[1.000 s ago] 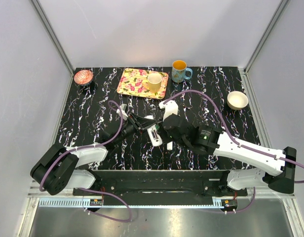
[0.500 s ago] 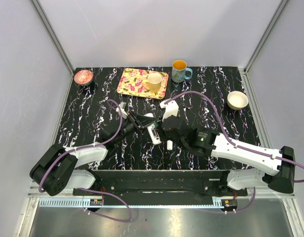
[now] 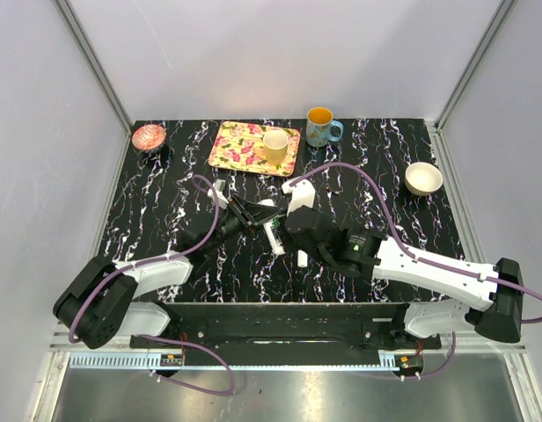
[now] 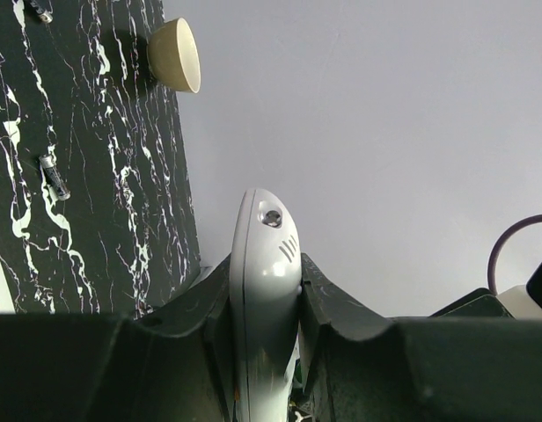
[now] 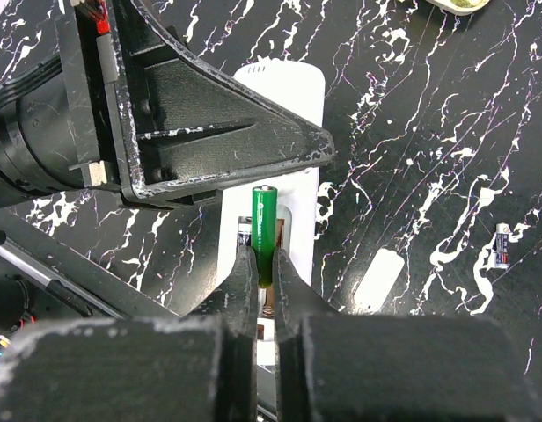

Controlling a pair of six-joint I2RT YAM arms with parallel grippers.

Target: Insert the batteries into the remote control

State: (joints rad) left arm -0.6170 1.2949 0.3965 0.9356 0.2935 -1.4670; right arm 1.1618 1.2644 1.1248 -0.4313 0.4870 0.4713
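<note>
Left claw (image 4: pixel 266 272): closed on the remote (image 4: pixel 262 334), gripping its front and back faces. The remote's rounded end sticks out past the fingers. From above, the remote (image 3: pixel 273 234) sits mid-table (image 3: pixel 165 202), between the 2 arms.

Right claw (image 5: pixel 264 262): closed on 1 green battery (image 5: pixel 264 230), pinched at its near end, with the far end pointing away from the wrist. The battery sits directly over the remote's open recess (image 5: pixel 250 236). Cannot tell if it touches the recess.

On the table right of the remote:
- 1 small white oblong piece (image 5: pixel 379 274), just beside the remote.
- 2 loose dark batteries (image 5: pixel 503 243), farther right, well apart.

Cream bowl (image 3: pixel 423 178) near the right edge.
</note>
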